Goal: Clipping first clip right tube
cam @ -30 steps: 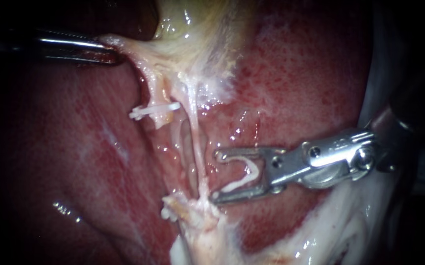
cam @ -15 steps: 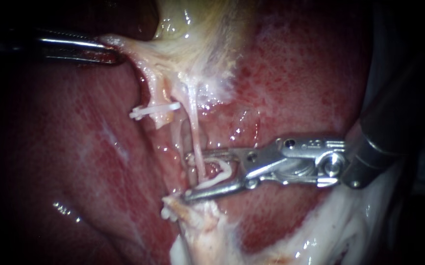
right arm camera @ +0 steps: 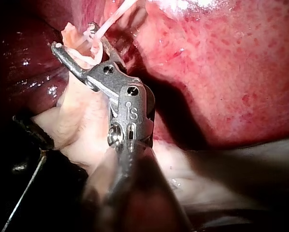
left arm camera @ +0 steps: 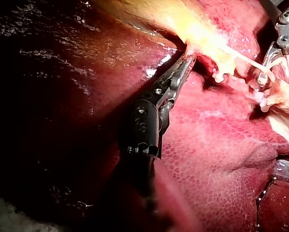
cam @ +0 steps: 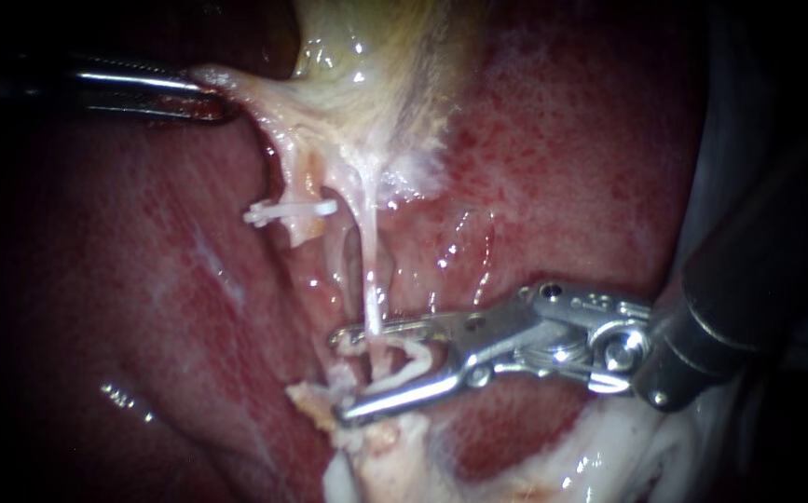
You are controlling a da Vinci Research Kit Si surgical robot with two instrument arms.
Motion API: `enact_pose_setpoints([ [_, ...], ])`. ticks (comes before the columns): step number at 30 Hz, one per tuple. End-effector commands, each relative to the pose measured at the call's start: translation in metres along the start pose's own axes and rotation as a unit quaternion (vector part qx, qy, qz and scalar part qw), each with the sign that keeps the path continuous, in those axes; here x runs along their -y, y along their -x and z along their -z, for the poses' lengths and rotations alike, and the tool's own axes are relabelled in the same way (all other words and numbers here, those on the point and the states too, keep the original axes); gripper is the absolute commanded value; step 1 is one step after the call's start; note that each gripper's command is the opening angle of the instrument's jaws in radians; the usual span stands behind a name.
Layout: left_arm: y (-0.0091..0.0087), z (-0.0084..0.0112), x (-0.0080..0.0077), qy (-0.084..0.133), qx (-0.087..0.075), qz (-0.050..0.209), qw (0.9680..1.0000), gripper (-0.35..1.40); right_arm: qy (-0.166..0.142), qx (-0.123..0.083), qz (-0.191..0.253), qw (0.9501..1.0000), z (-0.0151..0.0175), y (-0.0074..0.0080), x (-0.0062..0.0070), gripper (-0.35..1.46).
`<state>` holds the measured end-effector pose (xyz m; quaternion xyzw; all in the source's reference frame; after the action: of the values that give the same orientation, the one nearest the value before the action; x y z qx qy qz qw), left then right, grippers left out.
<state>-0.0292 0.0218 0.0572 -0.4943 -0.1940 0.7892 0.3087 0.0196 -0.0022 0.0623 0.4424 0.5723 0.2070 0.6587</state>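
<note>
Two pale tubes run down from the yellowish gallbladder [cam: 366, 56]. The left tube carries a white clip [cam: 287, 211]. The thin right tube [cam: 373, 312] passes between the jaws of my right instrument [cam: 340, 377], which stand open around it. An open white clip [cam: 413, 361] sits inside those jaws. The right wrist view shows the same: the right instrument [right arm camera: 74, 36], its clip [right arm camera: 85, 59] and the tube [right arm camera: 110, 20] crossing it. My left instrument [cam: 208, 93] is shut on the gallbladder's edge and holds it taut; in the left wrist view the left instrument [left arm camera: 185, 58] grips that edge.
Red liver [cam: 562, 168] lies behind and on both sides of the tubes. A pale ragged tissue stump [cam: 376, 442] sits just below the right instrument's lower jaw. White fatty tissue [cam: 627, 447] lies under the right shaft.
My right instrument has moved left and slightly down, so its open jaws with the clip now straddle the right tube. The left instrument has kept its hold.
</note>
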Motion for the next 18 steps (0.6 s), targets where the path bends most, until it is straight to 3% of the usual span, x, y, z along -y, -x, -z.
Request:
enact_pose_setpoints([
  [1, 0.0000, 0.0000, 0.0000, 0.000, 0.000, 0.000, 1.0000, -0.35, 0.001, 0.000, -0.001, 1.0000, 0.0001, 0.0000, -0.0001, 0.38],
  [12, 0.0000, -0.0002, 0.0000, 0.000, 0.000, 0.000, 1.0000, -0.35, 0.004, -0.001, -0.023, 0.9997, 0.0004, -0.0003, -0.0002, 0.09],
  [17, 0.0000, -0.0001, 0.0000, 0.000, 0.000, 0.000, 1.0000, -0.35, 0.003, 0.001, -0.064, 0.9979, 0.0007, -0.0002, -0.0001, -0.35],
  [18, 0.0000, -0.0002, 0.0000, 0.000, 0.000, 0.000, 1.0000, -0.35, 0.003, 0.001, -0.067, 0.9977, 0.0007, -0.0002, -0.0001, -0.35],
])
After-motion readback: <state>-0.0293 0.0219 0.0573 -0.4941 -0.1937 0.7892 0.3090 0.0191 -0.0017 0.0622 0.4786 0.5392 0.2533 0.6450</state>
